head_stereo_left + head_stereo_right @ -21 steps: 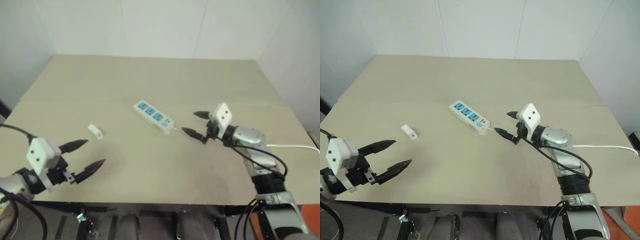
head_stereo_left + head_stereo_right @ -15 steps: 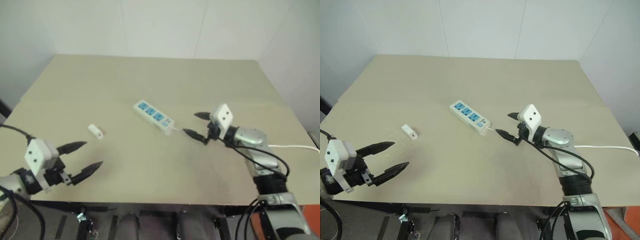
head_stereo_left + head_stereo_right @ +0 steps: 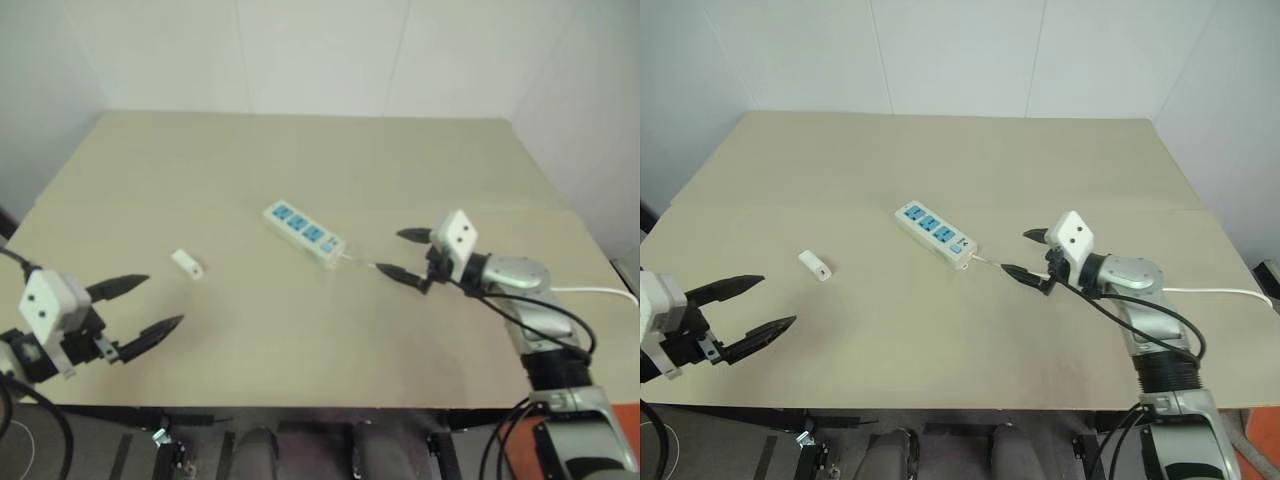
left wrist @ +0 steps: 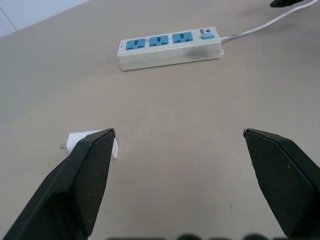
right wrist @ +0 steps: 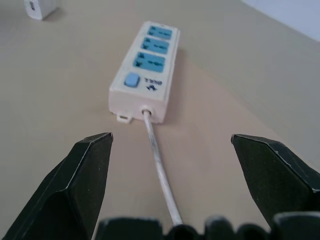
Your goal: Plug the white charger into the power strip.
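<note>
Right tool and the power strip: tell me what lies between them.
Only the thin white cord, running from the power strip toward the open right tool; otherwise bare table. The right wrist view shows it best.

We are seeing the power strip lying mid-table, the white charger sitting well apart to its left, and the cord running off right toward the table's edge.
</note>
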